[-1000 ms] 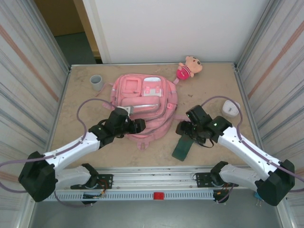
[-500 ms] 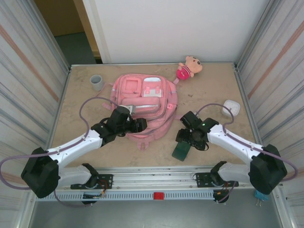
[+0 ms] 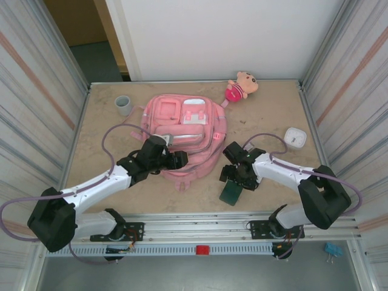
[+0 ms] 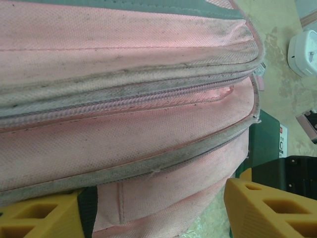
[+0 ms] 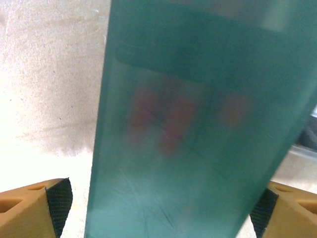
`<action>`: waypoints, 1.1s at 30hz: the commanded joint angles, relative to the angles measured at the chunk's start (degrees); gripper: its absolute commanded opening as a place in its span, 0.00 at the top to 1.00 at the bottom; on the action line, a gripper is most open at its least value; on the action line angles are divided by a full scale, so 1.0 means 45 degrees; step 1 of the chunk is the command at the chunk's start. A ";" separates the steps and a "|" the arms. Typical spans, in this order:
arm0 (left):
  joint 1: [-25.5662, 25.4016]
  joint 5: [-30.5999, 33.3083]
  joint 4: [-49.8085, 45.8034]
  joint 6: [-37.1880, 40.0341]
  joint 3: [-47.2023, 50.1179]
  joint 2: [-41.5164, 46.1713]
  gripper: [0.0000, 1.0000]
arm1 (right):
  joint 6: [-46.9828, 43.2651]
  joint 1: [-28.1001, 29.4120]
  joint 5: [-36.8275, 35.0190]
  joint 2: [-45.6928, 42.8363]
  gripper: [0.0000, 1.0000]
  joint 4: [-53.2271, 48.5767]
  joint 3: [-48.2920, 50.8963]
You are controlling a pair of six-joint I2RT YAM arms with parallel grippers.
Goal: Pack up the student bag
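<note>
The student bag [image 3: 182, 130], a large pink backpack, lies flat in the middle of the table. My left gripper [image 3: 177, 160] is at its near edge. In the left wrist view the left gripper [image 4: 151, 191] stands open around the bag's bottom seam [image 4: 148, 148]. A strip of table shows beside the right finger [image 4: 267, 208]. A flat dark green book [image 3: 231, 191] lies right of the bag. My right gripper [image 3: 235, 180] hovers over its far end. Close up, the right gripper [image 5: 166, 186] is open astride the book [image 5: 188, 139], with table showing by the left finger [image 5: 34, 210].
A grey cup [image 3: 123, 105] stands at the back left. A small plush doll [image 3: 242, 85] lies at the back, beyond the bag. A white clock-like object [image 3: 294, 137] sits at the right, also seen from the left wrist [image 4: 303, 45]. Corrugated walls close both sides.
My right gripper has moved straight down over the green book. The left gripper has barely shifted at the bag's edge.
</note>
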State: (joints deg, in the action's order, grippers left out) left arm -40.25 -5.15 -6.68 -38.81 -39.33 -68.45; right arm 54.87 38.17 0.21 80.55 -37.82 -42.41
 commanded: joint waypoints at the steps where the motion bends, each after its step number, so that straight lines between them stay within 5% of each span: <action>1: -0.0030 -0.0082 0.0012 0.0318 -0.0261 0.0452 0.31 | 0.0193 -0.0018 0.0133 0.0332 0.11 0.0633 -0.0117; 10: -0.0030 0.0175 -0.0736 0.1115 -0.0422 0.1266 0.31 | 0.0250 -0.0065 -0.0134 0.0660 0.30 0.1241 0.0222; 14: -0.0035 0.0774 -0.1959 0.3551 -0.1128 0.1635 0.30 | 0.0183 -0.0079 -0.0531 -0.0073 0.38 0.1319 0.0328; 23: -0.0074 0.0228 -0.3170 1.1502 -0.2825 0.0078 0.16 | -0.0279 -0.0428 -0.1705 -0.6514 0.42 0.2611 0.1901; 33: -0.0079 0.2576 -0.2631 1.4175 -0.3857 -0.2989 0.07 | -0.0533 -0.1872 -0.0984 -1.1105 0.44 0.2753 0.3558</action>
State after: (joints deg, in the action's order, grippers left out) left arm -40.25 2.22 -18.59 18.65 -54.17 -80.01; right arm 53.49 30.65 -4.89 32.10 -26.22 -27.35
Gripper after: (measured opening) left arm 0.926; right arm 0.698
